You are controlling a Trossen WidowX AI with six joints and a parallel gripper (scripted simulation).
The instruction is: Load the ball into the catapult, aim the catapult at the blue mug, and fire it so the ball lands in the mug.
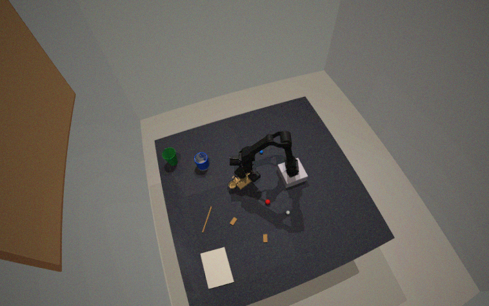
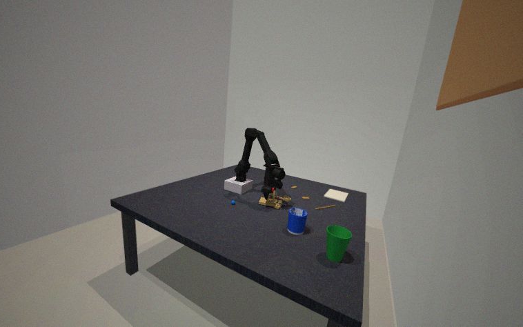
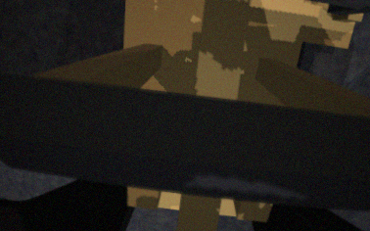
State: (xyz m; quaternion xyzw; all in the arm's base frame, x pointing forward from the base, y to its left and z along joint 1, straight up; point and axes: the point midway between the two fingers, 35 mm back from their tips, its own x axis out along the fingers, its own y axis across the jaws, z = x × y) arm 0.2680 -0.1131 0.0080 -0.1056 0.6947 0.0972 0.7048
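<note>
The tan wooden catapult (image 1: 244, 183) (image 2: 263, 201) (image 3: 163, 22) is at or just above the table top; any gap is too small to tell. Its round cup (image 1: 232, 184) sits at the end facing left in the top view. My gripper (image 1: 247, 175) (image 2: 270, 194) is shut on the catapult's body from above. The blue mug (image 1: 202, 164) (image 2: 297, 222) stands upright beyond the catapult, up and left of it in the top view. A red ball (image 1: 268, 201), a white ball (image 1: 287, 212) and a small blue ball (image 1: 261, 152) (image 2: 233, 202) lie on the table.
A green cup (image 1: 169, 156) (image 2: 337, 243) stands beyond the mug near the table edge. A thin stick (image 1: 206, 219) (image 2: 325, 207), two small wooden blocks (image 1: 233, 221) (image 1: 265, 238) and a cream sheet (image 1: 217, 268) (image 2: 336, 195) lie on the table.
</note>
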